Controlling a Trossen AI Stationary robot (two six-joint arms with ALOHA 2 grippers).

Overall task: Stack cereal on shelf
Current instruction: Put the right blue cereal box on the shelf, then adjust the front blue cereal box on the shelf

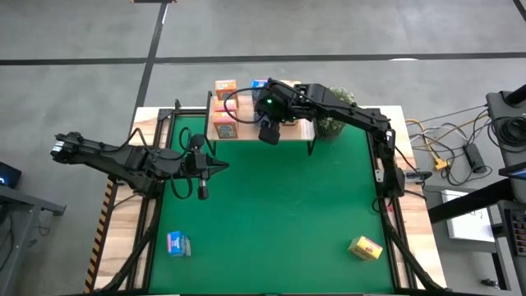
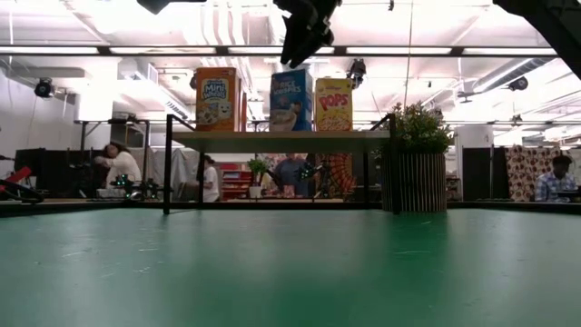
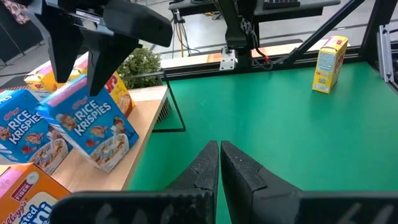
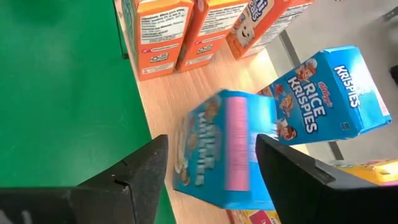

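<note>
Cereal boxes are gathering on the shelf, the pale board on black legs at the far edge of the green mat. Orange boxes stand in a row at one end, a blue Rice Krispies box stands behind, and a second blue box sits at the board's front edge, tilted in the left wrist view rather than settled flat. A yellow Pops box stands beside the blue ones in the low view.

Directly above that front blue box hangs the right gripper, its fingers spread to either side of the carton with gaps showing, so the box looks released rather than clamped. Grouping by colour seems to be the plan: the blue carton goes next to its twin, orange with orange.

Two boxes are not yet shelved: a blue box on the mat near the front left corner and a yellow box on the mat near the front right, well apart from the shelf. A small potted plant stands just beside the shelf's right end.

Out over the mat's left side the left gripper waits, fingers pressed together on nothing, clear of the shelf so the right arm has room.
</note>
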